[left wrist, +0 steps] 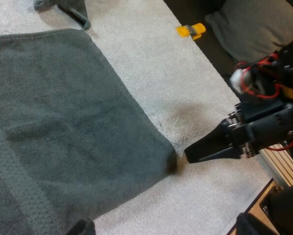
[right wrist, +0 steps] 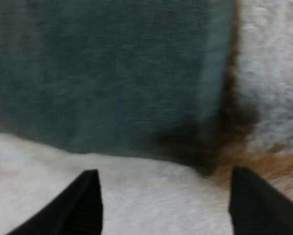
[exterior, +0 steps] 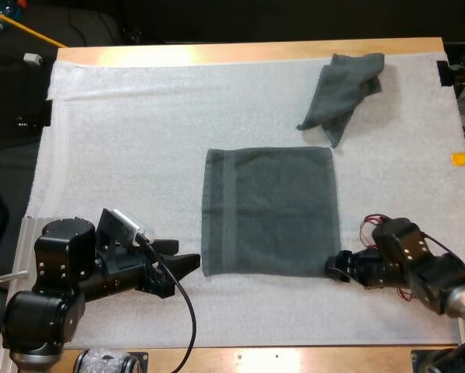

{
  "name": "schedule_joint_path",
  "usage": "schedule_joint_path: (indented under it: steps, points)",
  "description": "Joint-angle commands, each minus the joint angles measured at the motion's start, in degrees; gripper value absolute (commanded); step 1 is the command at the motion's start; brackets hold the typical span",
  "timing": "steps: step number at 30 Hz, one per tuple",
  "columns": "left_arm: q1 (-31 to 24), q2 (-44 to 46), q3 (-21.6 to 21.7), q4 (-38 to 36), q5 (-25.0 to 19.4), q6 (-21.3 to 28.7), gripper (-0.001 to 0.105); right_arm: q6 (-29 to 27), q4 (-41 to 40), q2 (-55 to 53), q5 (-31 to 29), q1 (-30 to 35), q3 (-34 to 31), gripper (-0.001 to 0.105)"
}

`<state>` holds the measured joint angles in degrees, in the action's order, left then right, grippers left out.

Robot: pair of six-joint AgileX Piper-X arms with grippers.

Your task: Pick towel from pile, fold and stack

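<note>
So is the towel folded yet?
Not yet. The flat towel is already spread out. The left claw and right claw sit open at its near corners. Folding and stacking are left, and the crumpled towel waits at the far side.

Soft, even light from overhead on the white mat (exterior: 139,116), bright and flat. Past the table's (exterior: 248,53) far edge, darkness. The flat towel (exterior: 269,210) barely casts a shadow; the crumpled towel (exterior: 345,93) shades its own folds. At the flat towel's near right corner a dark patch pools by the right gripper (exterior: 335,270), brownish in the right wrist view.
</note>
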<state>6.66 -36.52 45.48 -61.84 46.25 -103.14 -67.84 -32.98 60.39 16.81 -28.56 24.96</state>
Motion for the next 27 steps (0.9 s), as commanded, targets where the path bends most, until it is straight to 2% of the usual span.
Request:
schedule_joint_path:
  steps: [1,4,11,17,19,21,23,24,27]
  points:
    - [0.3,0.01,0.16,0.08,1.18,-0.28,0.056,0.01,0.64,1.94,-0.33,-0.09,0.12,0.046]
    - [0.3,0.01,0.16,0.08,1.18,-0.28,0.056,0.01,2.11,5.71,-0.33,-0.09,0.12,0.042]
    - [0.3,0.01,0.16,0.08,1.18,-0.7,0.056,1.99,6.84,10.74,-0.33,-0.09,0.12,0.042]
    - [0.3,0.01,0.16,0.08,1.18,-0.7,0.056,2.57,7.49,13.56,0.36,-0.09,0.12,0.04]
    - [0.3,0.01,0.16,0.08,1.18,-0.7,0.056,2.57,7.49,13.81,0.65,-0.09,0.12,0.034]
    - [0.3,0.01,0.16,0.08,1.03,-0.61,0.056,2.57,7.49,13.8,0.8,-0.4,0.12,0.023]
    - [0.3,0.01,0.16,0.08,-0.98,-0.18,0.056,2.57,7.49,13.8,1.15,-0.77,0.12,0.006]
    - [0.3,0.01,0.16,0.08,-2.37,-0.18,0.056,2.46,7.49,13.8,1.13,-0.87,0.12,0.002]
    - [0.3,-0.32,0.16,-0.55,-7.23,0.1,0.056,2.45,7.37,13.64,1.39,-1.55,0.12,0.0]
